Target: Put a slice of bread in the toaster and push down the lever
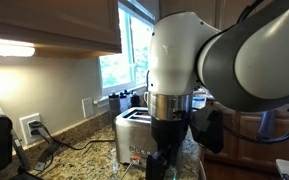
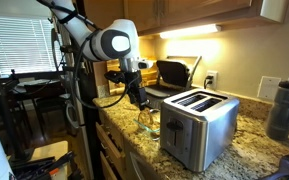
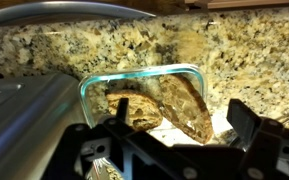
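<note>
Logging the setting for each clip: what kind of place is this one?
Most likely a home kitchen: a granite counter, a steel toaster on it, and wooden cabinets above.

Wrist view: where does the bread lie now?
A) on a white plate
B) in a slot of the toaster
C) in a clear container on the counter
C: the slice of bread lies inside the clear container, whose rim surrounds it, beside the toaster; the open gripper holds nothing.

Dim, window glare, soft low-resolution blur.
</note>
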`<action>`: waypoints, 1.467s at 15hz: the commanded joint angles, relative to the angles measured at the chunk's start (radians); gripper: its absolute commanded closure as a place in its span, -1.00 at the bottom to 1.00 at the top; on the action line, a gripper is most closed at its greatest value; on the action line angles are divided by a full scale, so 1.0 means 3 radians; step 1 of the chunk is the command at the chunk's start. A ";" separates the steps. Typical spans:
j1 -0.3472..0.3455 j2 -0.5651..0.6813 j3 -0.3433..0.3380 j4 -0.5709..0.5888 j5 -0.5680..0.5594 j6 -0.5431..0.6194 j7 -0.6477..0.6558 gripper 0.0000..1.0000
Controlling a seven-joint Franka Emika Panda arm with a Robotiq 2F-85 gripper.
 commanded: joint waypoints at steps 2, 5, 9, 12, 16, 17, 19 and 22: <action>0.0091 0.0159 -0.0040 0.0040 -0.0053 0.0054 0.0087 -1.00; 0.0139 0.0249 -0.0042 0.0112 -0.0068 0.0038 0.0084 -1.00; 0.0195 0.0345 -0.0058 0.0232 -0.0059 0.0036 0.0071 -1.00; 0.0226 0.0440 -0.0066 0.0325 -0.0070 0.0017 0.0095 -1.00; 0.0266 0.0602 -0.0087 0.0451 -0.0079 0.0017 0.0104 -1.00; 0.0272 0.0653 -0.0098 0.0490 -0.0097 0.0016 0.0111 -1.00; 0.0286 0.0751 -0.0129 0.0570 -0.0126 0.0017 0.0112 -1.00; 0.0326 0.0879 -0.0194 0.0683 -0.0176 0.0024 0.0102 -1.00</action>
